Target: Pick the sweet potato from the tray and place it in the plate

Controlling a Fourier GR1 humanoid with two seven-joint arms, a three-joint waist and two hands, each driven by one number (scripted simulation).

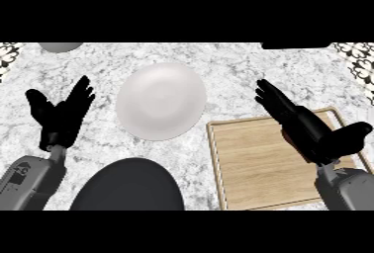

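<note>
The white plate (162,101) lies on the grey-and-white marble counter (234,69) and serves as the landmark here. Just to its right and a little nearer the robot sits the wooden tray (252,168), a pale rectangular board with a raised rim; its far-left corner almost meets the plate's edge. The sweet potato cannot be seen anywhere: the bare part of the tray shows only wood grain, and the plate's surface is plain white.

The right hand (306,128) hangs over the tray's right half, right of the plate, fingers straight and spread toward the far edge, thumb out to the side, holding nothing. Whether anything lies beneath it cannot be told.

The left hand (58,113) stands to the plate's left, apart from it, fingers up and relaxed, thumb splayed, also empty.

Directly nearer than the plate, a dark rounded shape (128,185) fills the lower middle. Beyond the plate to the left, a grey rounded object (61,46) shows partly at the counter's far edge.
</note>
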